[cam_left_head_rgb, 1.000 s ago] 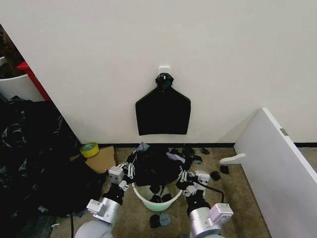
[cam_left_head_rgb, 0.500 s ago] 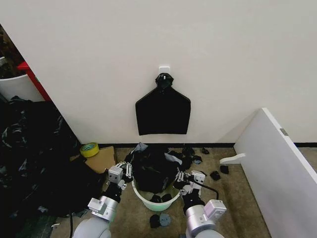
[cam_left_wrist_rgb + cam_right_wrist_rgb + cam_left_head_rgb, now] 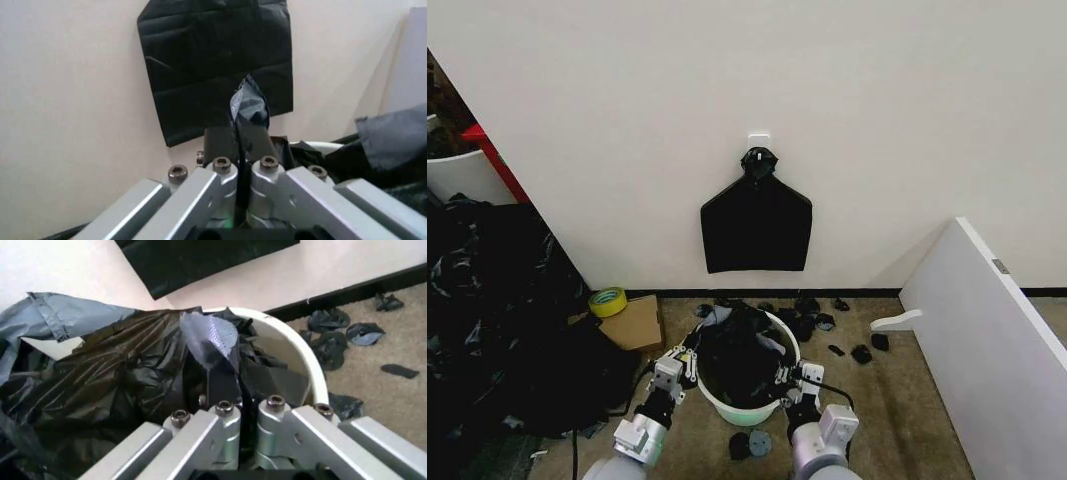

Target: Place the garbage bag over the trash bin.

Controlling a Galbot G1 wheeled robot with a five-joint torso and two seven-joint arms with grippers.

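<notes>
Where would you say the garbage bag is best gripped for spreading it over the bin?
At its loose top hem, from opposite sides. The garbage bag sags into the trash bin, and the left hand and right hand each pinch an edge there.

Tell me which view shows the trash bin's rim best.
The right wrist view: the trash bin rim curves close beside the garbage bag. The head view shows the whole bin, small and bag-filled. The left wrist view catches a sliver.

Both claws apparently clamped, low.
</notes>
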